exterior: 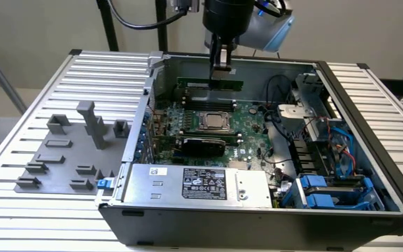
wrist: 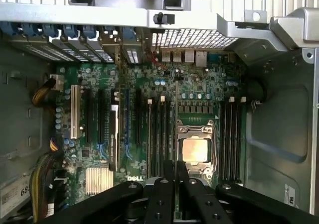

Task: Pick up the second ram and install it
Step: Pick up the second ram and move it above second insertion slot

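The second ram, a thin green board, hangs level above the back of the motherboard inside the open computer case. My gripper comes down from above and is shut on the ram's upper edge near its middle. In the wrist view the black fingers press together over the board, and the ram shows edge-on as a thin line running out from them. It lies between the CPU socket and a bank of long memory slots.
A black expansion card stands just in front of the CPU socket. The power supply fills the case's front. Cables and blue drive bays crowd the exterior view's right. A grey fixture plate with blocks lies outside, at the left.
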